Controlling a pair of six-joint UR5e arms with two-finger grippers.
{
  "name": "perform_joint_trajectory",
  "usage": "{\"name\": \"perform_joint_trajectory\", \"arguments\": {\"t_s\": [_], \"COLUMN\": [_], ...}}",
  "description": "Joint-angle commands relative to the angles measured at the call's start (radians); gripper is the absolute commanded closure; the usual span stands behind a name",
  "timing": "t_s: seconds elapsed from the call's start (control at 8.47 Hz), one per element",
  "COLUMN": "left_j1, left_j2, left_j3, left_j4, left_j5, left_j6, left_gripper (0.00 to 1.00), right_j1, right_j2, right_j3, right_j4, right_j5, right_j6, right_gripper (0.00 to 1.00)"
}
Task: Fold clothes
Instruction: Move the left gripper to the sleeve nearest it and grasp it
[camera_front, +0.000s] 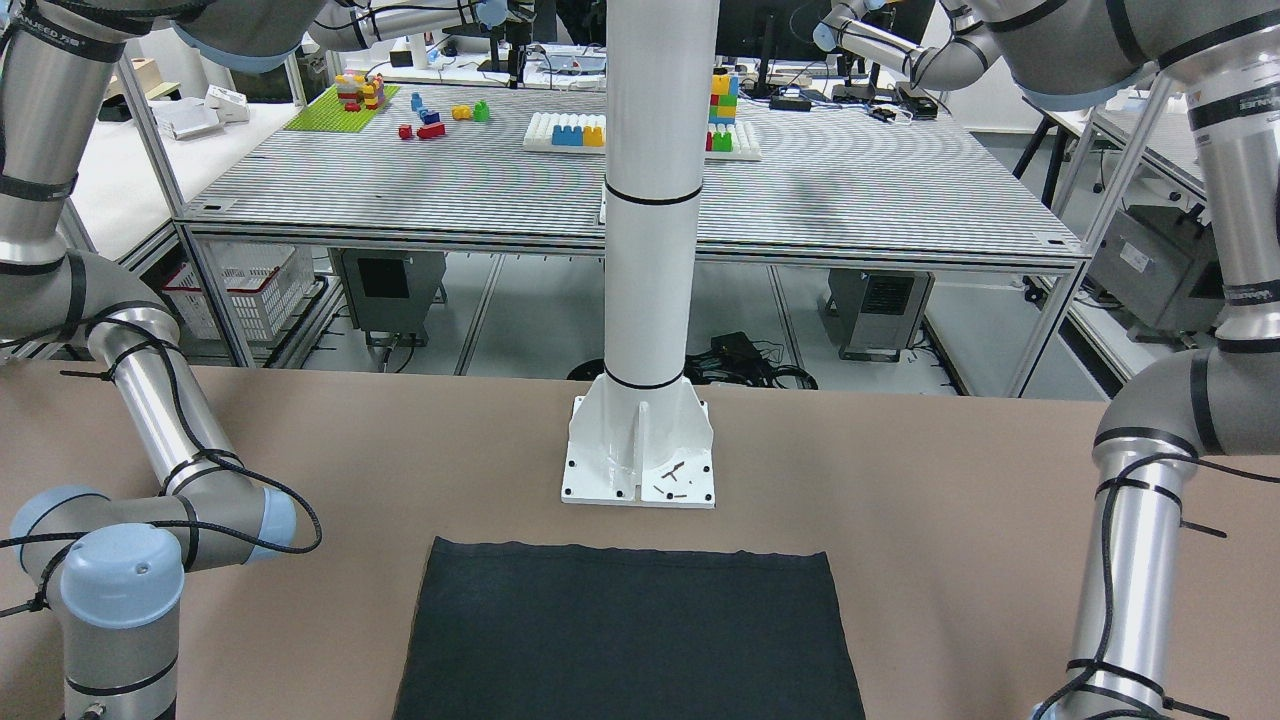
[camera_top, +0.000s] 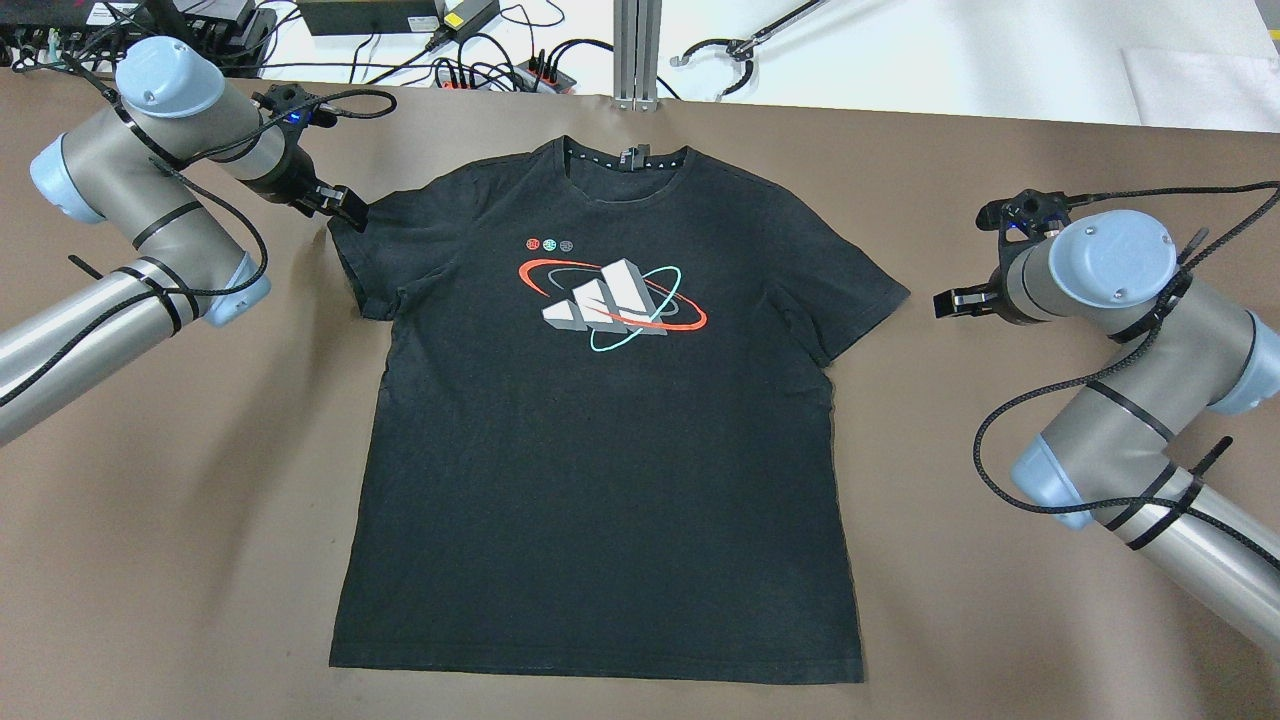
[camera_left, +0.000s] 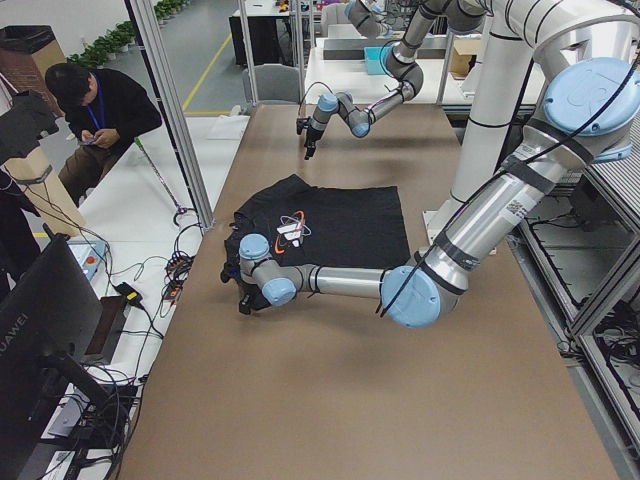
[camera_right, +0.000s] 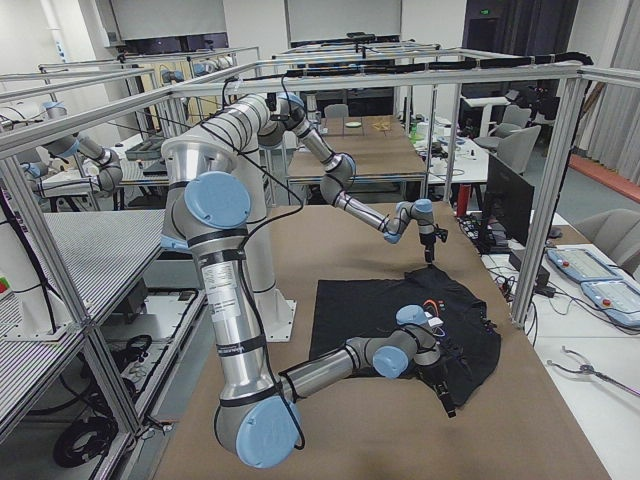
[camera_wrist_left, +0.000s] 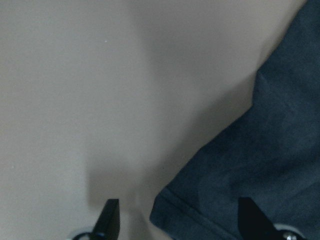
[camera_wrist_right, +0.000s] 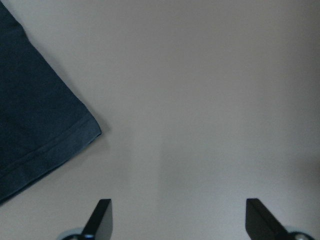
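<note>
The clothes are one black T-shirt (camera_top: 600, 420) with a red, white and teal print, lying flat and face up on the brown table, collar at the far edge. Its bottom hem (camera_front: 630, 630) lies in front of the white pillar. My left gripper (camera_top: 345, 208) is at the shirt's left-hand sleeve; in the left wrist view that gripper (camera_wrist_left: 177, 215) is open with the sleeve's hemmed corner (camera_wrist_left: 200, 210) between its fingers. My right gripper (camera_top: 950, 303) sits just off the tip of the other sleeve (camera_top: 880, 295). It is open (camera_wrist_right: 177, 217) over bare table, the sleeve hem (camera_wrist_right: 45, 135) off to one side.
The white pillar's base plate (camera_front: 640, 470) is bolted to the table behind the hem. Cables and power strips (camera_top: 480, 60) line the table's far edge. A person (camera_left: 95, 110) crouches beyond that edge. A second table with toy bricks (camera_front: 565, 130) stands behind the robot.
</note>
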Motion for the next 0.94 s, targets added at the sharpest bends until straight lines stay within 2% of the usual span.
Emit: {"name": "perform_joint_trajectory", "arguments": {"t_s": [0.0,0.47,0.59,0.71,0.83], "left_j1": [0.007,0.012,0.012,0.012,0.010], "left_j2": [-0.005,0.005,0.006,0.008,0.006], "left_j3": [0.008,0.010,0.008,0.008,0.007], "left_j4": [-0.004,-0.009,-0.009,-0.009,-0.009], "left_j5": [0.000,0.000,0.000,0.000,0.000], "left_j6": [0.001,0.002,0.001,0.001,0.001], "left_gripper": [0.28,0.35,0.44,0.62,0.86], "right_j1": [0.000,0.000,0.000,0.000,0.000], "right_j2": [0.000,0.002,0.002,0.002,0.002], "right_j3": [-0.002,-0.008,-0.008,-0.008,-0.008], "right_j4": [0.000,0.000,0.000,0.000,0.000], "right_j5": [0.000,0.000,0.000,0.000,0.000], "right_j6": [0.000,0.000,0.000,0.000,-0.002], "right_gripper": [0.06,0.06,0.06,0.06,0.06]}}
